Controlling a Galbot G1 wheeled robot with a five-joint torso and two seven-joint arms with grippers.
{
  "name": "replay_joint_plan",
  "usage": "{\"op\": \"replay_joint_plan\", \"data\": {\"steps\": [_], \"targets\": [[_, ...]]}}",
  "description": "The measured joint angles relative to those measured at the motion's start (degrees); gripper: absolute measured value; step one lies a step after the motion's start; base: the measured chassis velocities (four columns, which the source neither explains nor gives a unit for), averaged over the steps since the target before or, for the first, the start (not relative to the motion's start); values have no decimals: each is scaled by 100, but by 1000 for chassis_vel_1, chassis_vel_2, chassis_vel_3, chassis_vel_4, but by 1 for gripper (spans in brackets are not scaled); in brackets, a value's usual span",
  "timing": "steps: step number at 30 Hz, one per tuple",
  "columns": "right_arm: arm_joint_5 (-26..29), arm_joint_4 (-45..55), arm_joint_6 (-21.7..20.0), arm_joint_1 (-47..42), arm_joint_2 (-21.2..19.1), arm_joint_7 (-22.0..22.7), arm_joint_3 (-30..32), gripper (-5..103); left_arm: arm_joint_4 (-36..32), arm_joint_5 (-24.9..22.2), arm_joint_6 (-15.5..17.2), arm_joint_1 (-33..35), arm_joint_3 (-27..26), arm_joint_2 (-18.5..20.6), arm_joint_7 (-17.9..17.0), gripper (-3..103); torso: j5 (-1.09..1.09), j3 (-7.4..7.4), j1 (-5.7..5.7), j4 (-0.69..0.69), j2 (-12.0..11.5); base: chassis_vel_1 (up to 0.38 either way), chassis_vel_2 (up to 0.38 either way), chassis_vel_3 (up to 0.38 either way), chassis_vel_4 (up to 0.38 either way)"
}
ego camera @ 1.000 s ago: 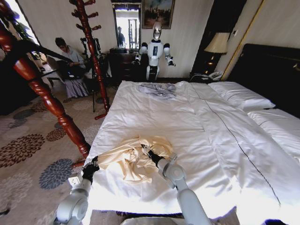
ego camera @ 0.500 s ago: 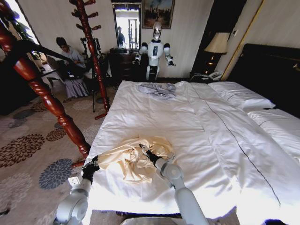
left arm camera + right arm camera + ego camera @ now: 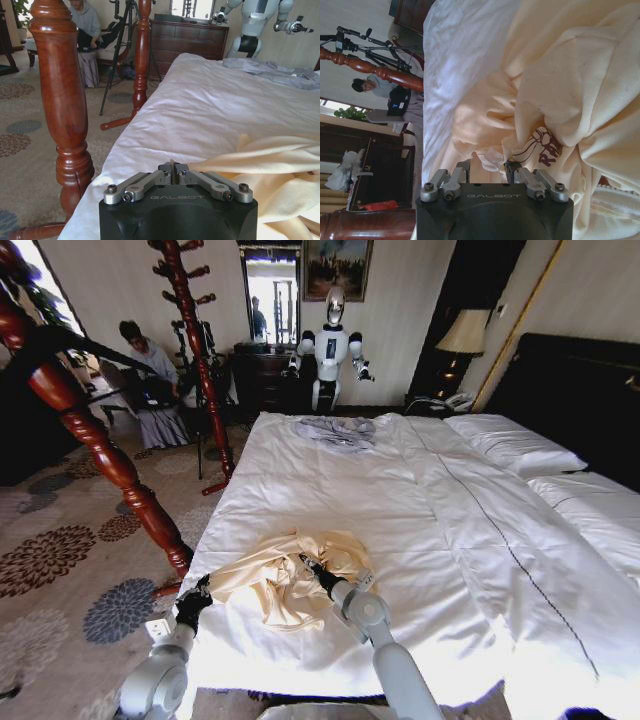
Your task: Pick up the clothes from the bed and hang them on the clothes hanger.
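Note:
The clothes, a pale cream garment, lie crumpled on the near left part of the bed. My right gripper is down in the middle of the clothes. In the right wrist view the gripper is open, and its fingers straddle a fold with a white label. My left gripper is at the bed's left edge, shut on a stretched corner of the clothes. In the left wrist view its fingertips meet. A thin black clothes hanger hangs on the near wooden stand at the upper left.
A reddish-brown coat stand rises close to the bed's left side, and a second one stands farther back. A grey garment lies at the bed's far end. Pillows are at the right. Another robot stands beyond the bed.
My right arm has edged slightly left, with its gripper staying in the cream garment. The left arm and the garment's corner have not moved.

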Motion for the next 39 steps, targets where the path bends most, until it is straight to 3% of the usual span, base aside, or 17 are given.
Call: {"op": "replay_joint_plan", "data": {"steps": [4,10,19,28,33,39], "targets": [[15,-7,9,25,-4,-1,90,29,-10,19,-3,-3,22,7,8,2,0,0,0,0,0,0,0,0,0],[-35,-28,53,44,0,-10,78,3,-17,23,-4,-20,43,26,10,2,0,0,0,0,-1,0,0,0,0],[-80,-51,106,33,-28,-30,75,0,-41,21,-12,11,-11,31,21,2,0,0,0,0,-1,0,0,0,0],[-412,422,70,-182,-431,-70,80,0,-194,-126,1,-216,-18,267,-10,2,1,0,0,0,-1,0,0,0,0],[-719,738,53,-188,-667,-71,164,0,-247,-368,78,-576,100,624,-94,2,0,0,0,1,-1,0,0,0,0],[-1182,1100,-78,-152,-1042,-86,225,0,-258,-729,164,-1185,418,1460,-218,2,-1,1,0,-4,-1,0,0,0,0]]}}
